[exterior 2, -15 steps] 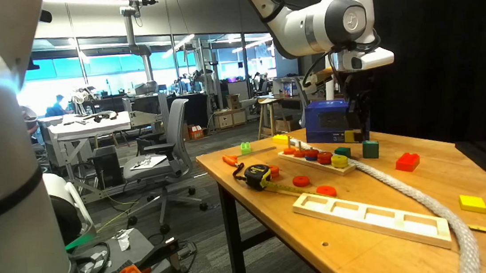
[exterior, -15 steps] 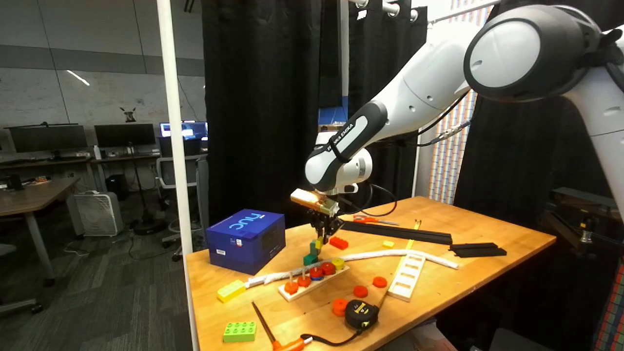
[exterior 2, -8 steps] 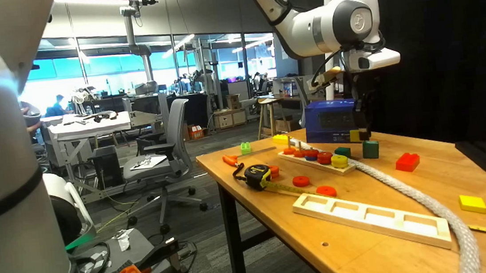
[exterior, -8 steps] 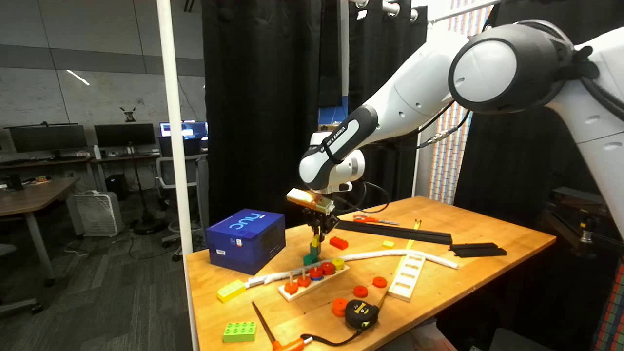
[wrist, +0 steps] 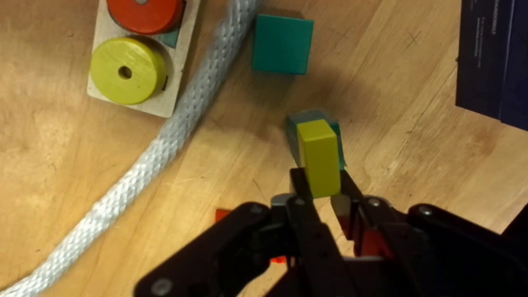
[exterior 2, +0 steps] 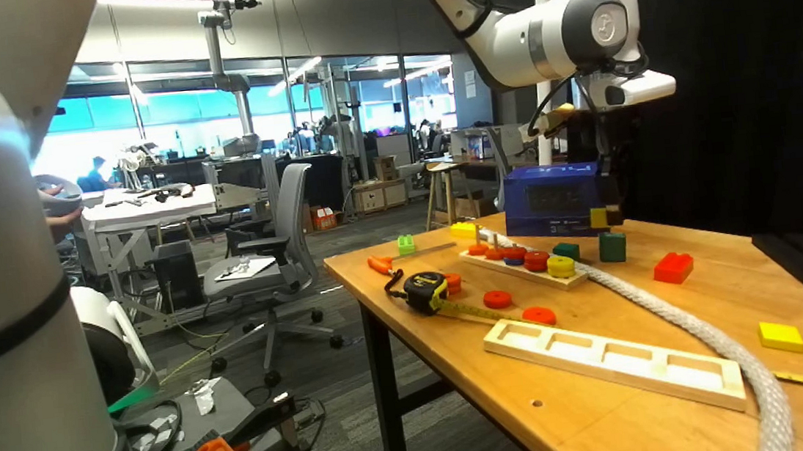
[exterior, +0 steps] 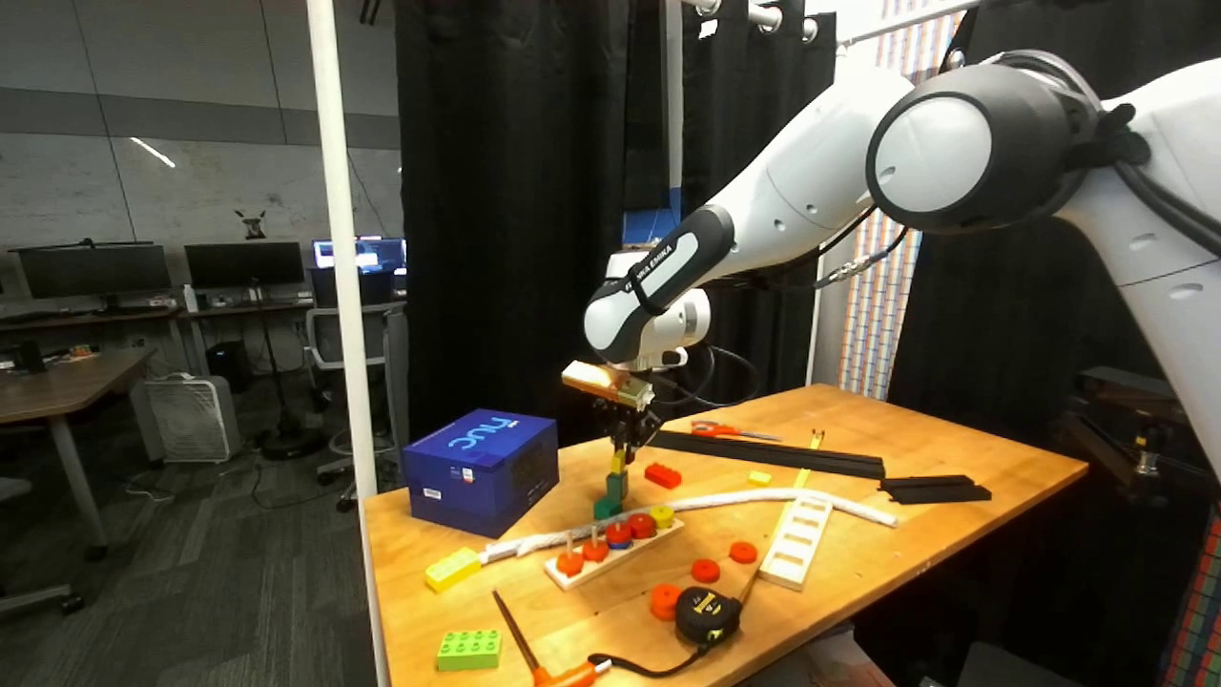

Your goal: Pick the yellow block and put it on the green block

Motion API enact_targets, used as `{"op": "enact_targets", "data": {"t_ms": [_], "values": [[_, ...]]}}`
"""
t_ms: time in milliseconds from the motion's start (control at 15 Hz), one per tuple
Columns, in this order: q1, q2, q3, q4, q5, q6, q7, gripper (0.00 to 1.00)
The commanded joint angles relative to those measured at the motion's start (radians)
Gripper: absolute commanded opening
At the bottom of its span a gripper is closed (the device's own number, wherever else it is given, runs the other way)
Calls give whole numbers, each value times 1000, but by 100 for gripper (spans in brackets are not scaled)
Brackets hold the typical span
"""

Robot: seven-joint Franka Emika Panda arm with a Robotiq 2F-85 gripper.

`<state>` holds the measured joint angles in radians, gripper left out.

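Observation:
My gripper [wrist: 324,181] is shut on the small yellow block [wrist: 321,161], its fingers on two opposite sides. The yellow block also shows in both exterior views [exterior: 618,462] [exterior 2: 598,218]. A green block [exterior 2: 612,246] stands on the table just below it; in an exterior view a small gap shows between them, and the yellow block sits slightly left of its middle. In the wrist view this green block [wrist: 305,116] is mostly hidden behind the yellow one. A second green block [wrist: 282,44] lies beside the rope, apart from the first; it also shows in an exterior view [exterior 2: 566,251].
A white rope [wrist: 165,142] curves past the green blocks. A wooden peg board with rings [exterior 2: 574,280] stands beyond it. A blue box [exterior: 482,472] stands nearby. A red brick [exterior 2: 673,268] and another yellow piece [exterior 2: 781,337] lie on the table. A flat studded green brick [exterior: 469,650] lies farther off.
My gripper has carried the yellow block sideways, over the standing green block. In the last half second it has also risen slightly. The blocks on the table have not moved.

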<state>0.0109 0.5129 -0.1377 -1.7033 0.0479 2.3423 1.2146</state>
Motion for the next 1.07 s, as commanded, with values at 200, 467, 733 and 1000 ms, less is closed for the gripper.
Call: {"op": "enact_targets", "data": {"t_ms": [200,467,733,1000], "values": [[-8,77,-14,117,-9,-55,-23,11],[-8,110,-21,158,-12,-72,-25,11],[-7,127,-24,189,-12,-88,-26,11],[-6,138,-25,207,-13,-96,-27,11]]}}
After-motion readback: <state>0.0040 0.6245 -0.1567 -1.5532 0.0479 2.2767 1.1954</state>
